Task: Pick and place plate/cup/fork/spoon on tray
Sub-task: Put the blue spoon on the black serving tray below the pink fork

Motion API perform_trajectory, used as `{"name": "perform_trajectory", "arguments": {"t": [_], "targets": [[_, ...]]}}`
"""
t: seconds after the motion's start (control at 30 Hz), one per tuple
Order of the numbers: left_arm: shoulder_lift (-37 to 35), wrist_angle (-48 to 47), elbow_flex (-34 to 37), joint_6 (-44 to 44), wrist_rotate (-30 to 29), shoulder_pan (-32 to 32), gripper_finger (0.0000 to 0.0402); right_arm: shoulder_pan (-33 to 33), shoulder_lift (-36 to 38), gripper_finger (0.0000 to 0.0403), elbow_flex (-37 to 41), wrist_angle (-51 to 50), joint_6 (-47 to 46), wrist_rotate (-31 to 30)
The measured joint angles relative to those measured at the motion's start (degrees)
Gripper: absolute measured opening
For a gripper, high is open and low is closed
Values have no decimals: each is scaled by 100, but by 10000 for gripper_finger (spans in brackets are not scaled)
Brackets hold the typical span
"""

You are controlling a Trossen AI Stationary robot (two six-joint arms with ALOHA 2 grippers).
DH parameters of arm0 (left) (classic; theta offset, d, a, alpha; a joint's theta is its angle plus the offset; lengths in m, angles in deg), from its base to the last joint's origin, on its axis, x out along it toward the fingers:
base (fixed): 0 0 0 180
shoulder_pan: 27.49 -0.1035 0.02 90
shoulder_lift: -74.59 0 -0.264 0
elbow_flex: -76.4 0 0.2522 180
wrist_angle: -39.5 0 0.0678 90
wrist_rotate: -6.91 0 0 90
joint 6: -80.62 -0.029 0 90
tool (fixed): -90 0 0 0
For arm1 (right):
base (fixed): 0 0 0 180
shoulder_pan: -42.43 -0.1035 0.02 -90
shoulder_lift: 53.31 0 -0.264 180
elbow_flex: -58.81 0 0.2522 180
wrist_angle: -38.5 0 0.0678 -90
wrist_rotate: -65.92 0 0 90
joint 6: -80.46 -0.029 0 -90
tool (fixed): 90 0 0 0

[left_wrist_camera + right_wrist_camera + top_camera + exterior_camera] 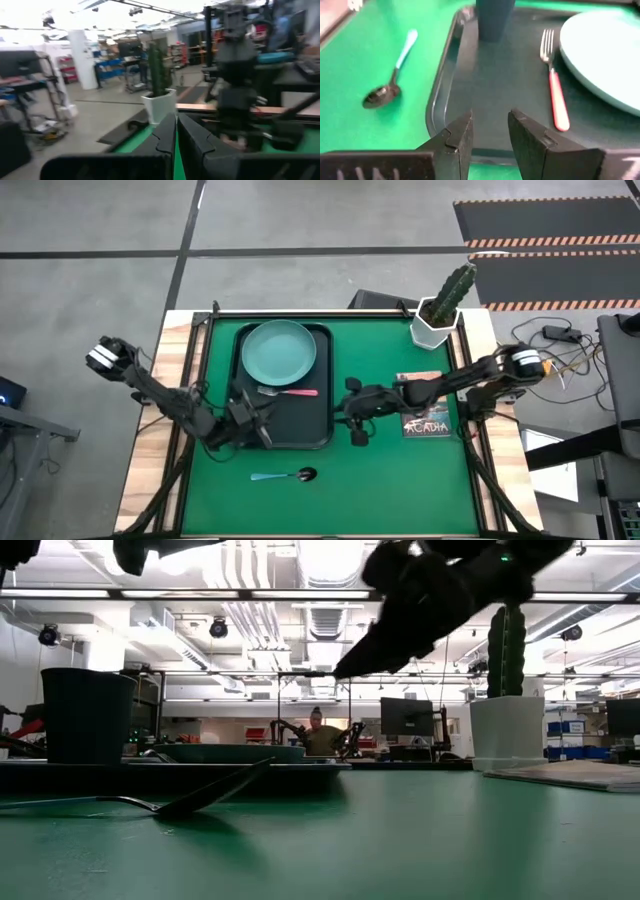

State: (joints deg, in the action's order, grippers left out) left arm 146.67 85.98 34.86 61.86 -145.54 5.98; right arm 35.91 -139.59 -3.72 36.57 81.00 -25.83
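High view: round teal-green plate (279,349), red-handled fork (291,391) and small dark cup (493,19) on large black tray (312,430); blue-handled spoon (283,476) on green desk (400,480). My left claw (176,145) nearly closed, empty; right claw (490,132) narrowly parted at tray edge.

Down at table (420,840) level, the spoon (190,802) lies on the green, handle to the left, in front of the tray (170,776). The dark cup (87,715) stands upright on the tray, the plate (225,752) beside it. A cactus pot (508,730) stands far right.
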Motion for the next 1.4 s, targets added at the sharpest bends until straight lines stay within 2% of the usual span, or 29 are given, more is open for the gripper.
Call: {"name": "perform_trajectory", "arguments": {"t": [0.1,0.2,0.33,0.47,0.6,0.77,0.87,1.17,1.27,1.4], "targets": [[311,-245,-221,434,209,174,0,-3,296,107,364,336,-6,-3],[521,-1320,-709,1054,751,269,0,-1,530,102,562,396,11,-18],[763,-3919,-1808,2201,1231,288,0,-1,743,95,678,407,76,-6],[1122,-6954,-2901,4038,2264,284,0,-14,847,91,708,382,81,9],[1685,-8491,-3538,5084,3321,326,0,-25,861,93,715,351,98,13],[2216,-8728,-3614,5418,3848,381,0,-25,838,90,718,349,103,17],[2357,-8754,-3491,5811,3941,364,0,-33,832,87,718,351,104,17],[2661,-8731,-3452,6934,4885,434,3,-36,826,87,721,351,121,19],[2798,-8727,-3452,6919,4892,452,21,-36,826,83,721,349,121,18],[2946,-8732,-3443,6896,4870,452,69,-36,826,82,721,350,155,18]]}}
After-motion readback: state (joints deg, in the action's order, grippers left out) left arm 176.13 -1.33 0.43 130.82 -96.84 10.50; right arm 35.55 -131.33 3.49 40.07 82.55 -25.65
